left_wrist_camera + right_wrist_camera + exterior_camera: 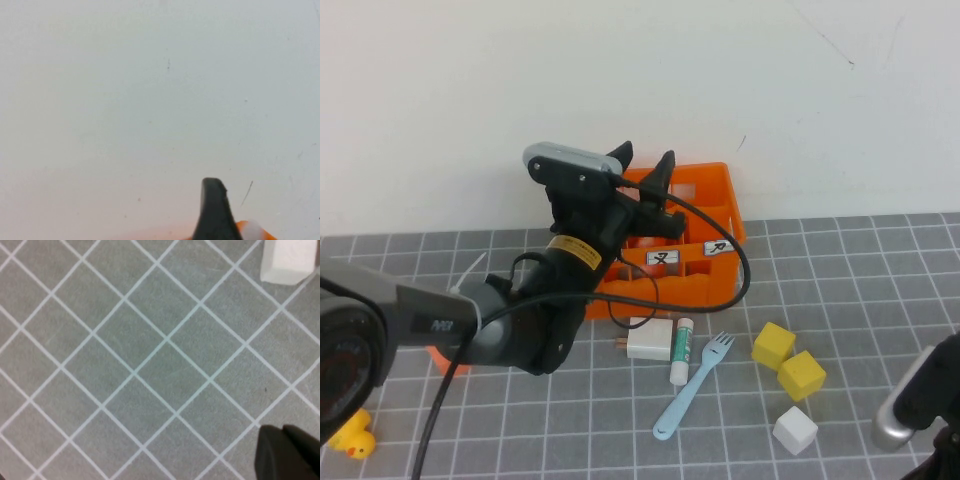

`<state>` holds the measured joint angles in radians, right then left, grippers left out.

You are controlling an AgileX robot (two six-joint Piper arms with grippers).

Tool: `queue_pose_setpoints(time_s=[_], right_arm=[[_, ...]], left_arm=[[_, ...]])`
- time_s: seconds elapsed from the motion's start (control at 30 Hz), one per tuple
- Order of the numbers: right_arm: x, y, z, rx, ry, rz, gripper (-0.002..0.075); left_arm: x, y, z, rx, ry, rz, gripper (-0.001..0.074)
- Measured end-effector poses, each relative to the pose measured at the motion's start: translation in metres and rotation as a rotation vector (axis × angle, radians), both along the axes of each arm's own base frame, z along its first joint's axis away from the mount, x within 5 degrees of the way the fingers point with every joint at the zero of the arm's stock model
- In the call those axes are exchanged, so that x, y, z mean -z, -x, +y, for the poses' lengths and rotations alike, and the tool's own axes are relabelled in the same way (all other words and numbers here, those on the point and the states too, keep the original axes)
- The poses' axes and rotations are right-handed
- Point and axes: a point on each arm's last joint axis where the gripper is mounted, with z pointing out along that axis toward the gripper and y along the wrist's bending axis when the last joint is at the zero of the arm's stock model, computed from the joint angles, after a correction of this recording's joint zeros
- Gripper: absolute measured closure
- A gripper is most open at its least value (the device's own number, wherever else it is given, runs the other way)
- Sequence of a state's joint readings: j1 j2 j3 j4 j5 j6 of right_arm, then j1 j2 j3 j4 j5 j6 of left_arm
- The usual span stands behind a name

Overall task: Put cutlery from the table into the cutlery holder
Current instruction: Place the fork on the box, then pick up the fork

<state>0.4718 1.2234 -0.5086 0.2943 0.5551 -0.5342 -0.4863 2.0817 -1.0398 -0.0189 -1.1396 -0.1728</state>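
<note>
A bare white wall backs the grey gridded desk (840,250), and in the high view we see the left claw (645,168) raised over the orange cutlery holder (720,205) at centre frame, its two black fingers spread apart with nothing between them. The light blue fork (692,388) lies on the desk in the lower centre, tines toward the upper right, handle toward the lower left, just beside the white-and-green tube (680,350) and a white block-like item (650,340); yellow cubes (788,360) and a white cube (795,430) sit to its right. We cannot find the pink utensil; it may be in the holder, hidden by the arm. We judge the fork comes next: we would approach mid-handle, across its length, keeping clear of the tube. The left wrist view shows only wall, one black fingertip (214,210) at the lower edge and a sliver of orange. The right wrist view shows bare grid, the white cube's corner upper right; the right claw (287,452), parked at the high view's lower right, is closed and empty.
</note>
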Motion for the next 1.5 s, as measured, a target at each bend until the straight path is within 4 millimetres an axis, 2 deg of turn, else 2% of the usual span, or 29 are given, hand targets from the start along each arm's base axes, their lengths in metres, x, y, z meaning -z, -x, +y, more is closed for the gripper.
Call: queue_pose_setpoints(time_s=[0.1, 0.13, 0.27, 0.33, 0.43, 0.53, 0.67, 0.8, 0.87, 0.97, 1.13, 1.3, 1.37, 1.43, 1.5], right_arm=[[0.0, 0.001, 0.0, -0.059, 0.007, -0.005, 0.0729], [0.0, 0.002, 0.001, -0.088, 0.011, -0.003, 0.0729], [0.0, 0.008, 0.003, -0.251, 0.012, 0.008, 0.0729], [0.0, 0.01, 0.005, -0.331, 0.002, -0.003, 0.0729], [-0.001, 0.012, 0.007, -0.472, -0.002, -0.043, 0.0729], [-0.008, 0.007, 0.01, -0.612, 0.009, -0.116, 0.0729], [-0.027, -0.011, 0.02, -0.68, 0.007, -0.194, 0.0729], [-0.047, -0.036, 0.038, -0.725, -0.02, -0.177, 0.0729], [-0.049, -0.047, 0.049, -0.762, -0.027, -0.143, 0.0729], [-0.048, -0.064, 0.073, -0.853, -0.003, -0.104, 0.0729], [-0.027, -0.087, 0.114, -1.13, 0.219, -0.086, 0.0729], [-0.004, -0.095, 0.154, -1.325, 0.31, -0.15, 0.0729], [0.002, -0.098, 0.169, -1.377, 0.317, -0.2, 0.0724], [0.012, -0.1, 0.182, -1.421, 0.319, -0.232, 0.0693], [0.021, -0.103, 0.191, -1.455, 0.324, -0.264, 0.0622]], left_arm=[[-0.008, 0.0, 0.002, 0.001, -0.058, -0.051, 0.0375], [-0.014, 0.002, 0.002, 0.001, -0.081, -0.074, 0.0426], [-0.057, 0.017, 0.008, 0.004, -0.149, -0.168, 0.0638], [-0.082, 0.027, 0.013, 0.001, -0.187, -0.184, 0.0694], [-0.117, 0.048, 0.024, 0.004, -0.277, -0.096, 0.0722], [-0.139, 0.072, 0.039, 0.012, -0.389, 0.079, 0.073], [-0.157, 0.111, 0.061, 0.019, -0.452, 0.287, 0.0733], [-0.171, 0.159, 0.085, 0.013, -0.355, 0.305, 0.0734], [-0.174, 0.186, 0.099, 0.011, -0.3, 0.302, 0.0734], [-0.168, 0.219, 0.116, 0.014, -0.248, 0.353, 0.0734], [-0.143, 0.265, 0.14, 0.013, -0.324, 0.488, 0.0734], [-0.124, 0.285, 0.163, -0.11, -0.391, 0.633, 0.0734], [-0.118, 0.291, 0.176, -0.224, -0.389, 0.714, 0.0734], [-0.111, 0.297, 0.189, -0.348, -0.388, 0.786, 0.0734], [-0.107, 0.303, 0.201, -0.452, -0.411, 0.81, 0.0734]])
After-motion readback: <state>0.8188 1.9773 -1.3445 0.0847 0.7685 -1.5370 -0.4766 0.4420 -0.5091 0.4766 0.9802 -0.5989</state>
